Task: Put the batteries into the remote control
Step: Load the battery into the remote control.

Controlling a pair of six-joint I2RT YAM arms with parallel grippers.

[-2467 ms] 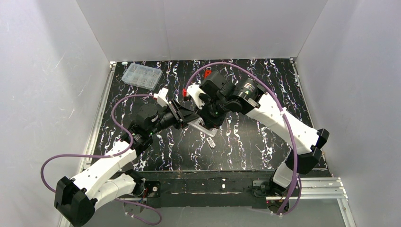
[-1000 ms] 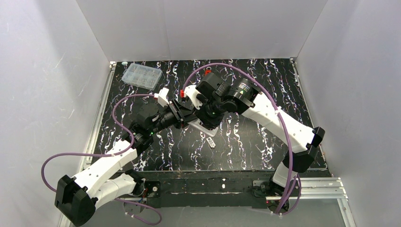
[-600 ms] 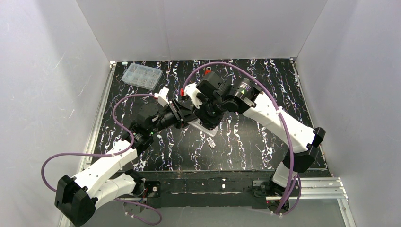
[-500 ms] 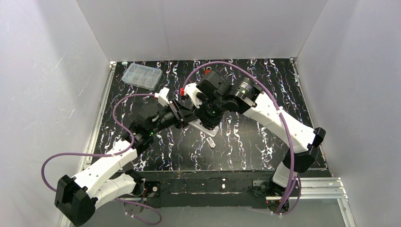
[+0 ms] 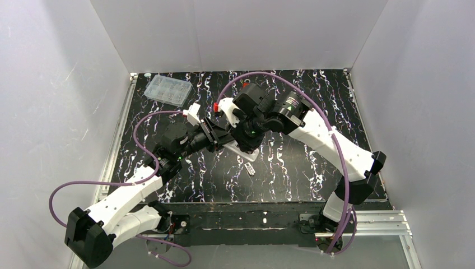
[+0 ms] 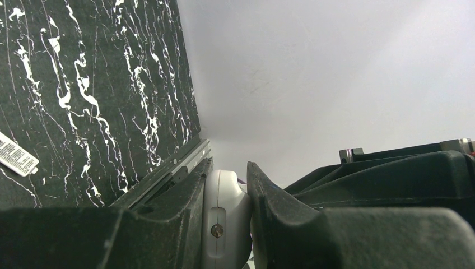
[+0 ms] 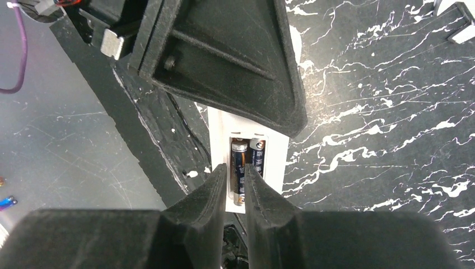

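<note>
The white remote control (image 5: 247, 150) hangs above the table with its back turned up. My left gripper (image 5: 223, 139) is shut on one end of it; in the left wrist view the remote control's rounded edge (image 6: 224, 216) is pinched between the left gripper's (image 6: 228, 171) jaws. The open battery recess holds two batteries side by side. My right gripper (image 7: 236, 168) stands over the recess, its jaws closed on either side of the left battery (image 7: 239, 152). The second battery (image 7: 258, 154) lies next to it against the remote control's white body (image 7: 278, 168).
A small loose white piece (image 5: 250, 168) lies on the black marbled table (image 5: 313, 162) just in front of the remote control. A clear plastic compartment box (image 5: 167, 89) sits at the back left. White walls enclose the table.
The right gripper has shifted slightly left over the remote control and stays at the recess. The left arm holds still.
</note>
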